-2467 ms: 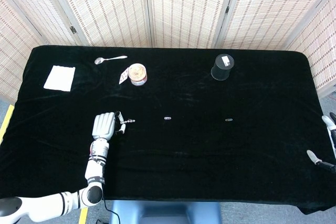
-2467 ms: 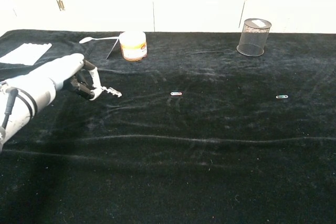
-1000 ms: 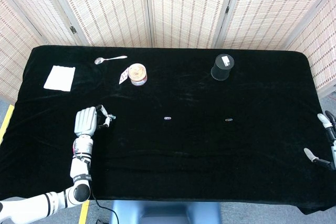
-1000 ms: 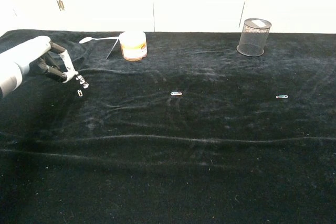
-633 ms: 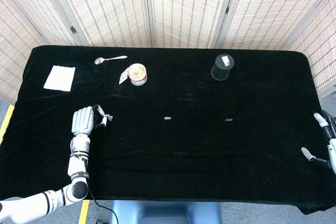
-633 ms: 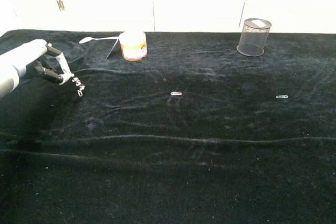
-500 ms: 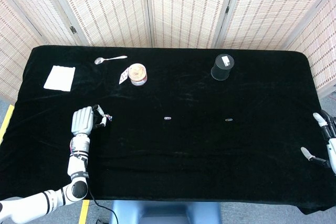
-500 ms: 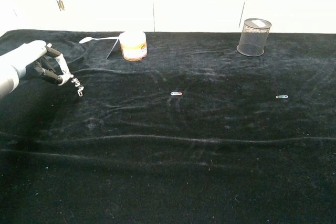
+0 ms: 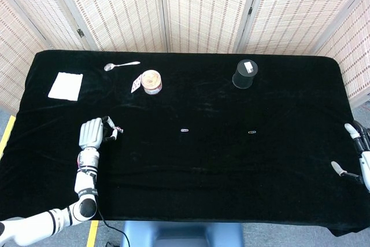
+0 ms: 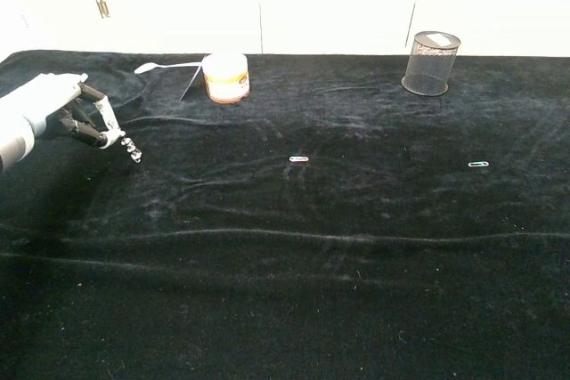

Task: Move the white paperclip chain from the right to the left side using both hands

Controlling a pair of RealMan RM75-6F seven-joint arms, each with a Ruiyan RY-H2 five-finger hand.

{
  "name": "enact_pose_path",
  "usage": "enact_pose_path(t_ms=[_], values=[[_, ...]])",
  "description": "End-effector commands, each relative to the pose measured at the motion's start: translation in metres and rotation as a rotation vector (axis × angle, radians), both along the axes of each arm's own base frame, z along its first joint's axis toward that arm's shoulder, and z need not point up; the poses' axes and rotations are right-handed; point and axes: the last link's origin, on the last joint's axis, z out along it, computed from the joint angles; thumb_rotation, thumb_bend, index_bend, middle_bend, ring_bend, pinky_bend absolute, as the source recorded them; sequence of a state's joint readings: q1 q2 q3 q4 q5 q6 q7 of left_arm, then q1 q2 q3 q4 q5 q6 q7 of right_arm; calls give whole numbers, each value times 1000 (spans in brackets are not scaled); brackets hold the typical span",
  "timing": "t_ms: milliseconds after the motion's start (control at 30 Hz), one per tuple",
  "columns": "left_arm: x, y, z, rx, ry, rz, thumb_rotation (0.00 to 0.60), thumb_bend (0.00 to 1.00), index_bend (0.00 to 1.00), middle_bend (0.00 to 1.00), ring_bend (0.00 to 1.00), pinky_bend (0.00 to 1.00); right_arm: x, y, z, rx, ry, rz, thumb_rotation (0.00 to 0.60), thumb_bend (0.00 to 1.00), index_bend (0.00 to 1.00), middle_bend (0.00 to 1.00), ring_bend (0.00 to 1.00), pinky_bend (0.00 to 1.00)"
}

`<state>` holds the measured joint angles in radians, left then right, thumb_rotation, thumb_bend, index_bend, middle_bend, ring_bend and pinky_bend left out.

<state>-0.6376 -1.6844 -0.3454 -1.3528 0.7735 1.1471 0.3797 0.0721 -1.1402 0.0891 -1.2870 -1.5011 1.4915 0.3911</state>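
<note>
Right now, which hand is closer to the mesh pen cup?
Right. The right hand sits at the table's right edge, nearer the mesh pen cup; the left hand is far across, holding the paperclip chain.

On the black cloth-covered table (image 9: 191, 160), the left hand (image 9: 92, 133) pinches the short white paperclip chain (image 9: 117, 129), well left of a small loose paperclip (image 9: 185, 129). The right hand (image 9: 359, 157) shows at the table's right edge.

Along my counter's (image 9: 191, 160) far edge I see a white napkin (image 9: 65, 85), spoon (image 9: 121, 65), small tub (image 9: 151, 81) and mesh cup (image 9: 244, 73); two loose paperclips (image 9: 185, 129) (image 9: 252, 132) lie mid-counter, well apart.
</note>
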Motion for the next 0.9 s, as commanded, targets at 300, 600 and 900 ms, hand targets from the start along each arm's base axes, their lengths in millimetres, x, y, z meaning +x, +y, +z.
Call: enact_pose_path(t_ms=[300, 600, 900], values=[[5, -22, 21, 62, -12, -34, 600, 681, 805, 1000, 1000, 1000, 0, -1, 0, 4, 0, 5, 600, 251, 28, 0, 0, 0], [-13, -58, 33, 97, -34, 0, 600, 684, 805, 1000, 1000, 1000, 7, 1, -3, 14, 9, 42, 600, 252, 29, 0, 0, 0], [-8, -73, 29, 95, -27, -21, 600, 687, 805, 1000, 1000, 1000, 14, 2, -5, 27, 16, 79, 600, 252, 29, 0, 0, 0]])
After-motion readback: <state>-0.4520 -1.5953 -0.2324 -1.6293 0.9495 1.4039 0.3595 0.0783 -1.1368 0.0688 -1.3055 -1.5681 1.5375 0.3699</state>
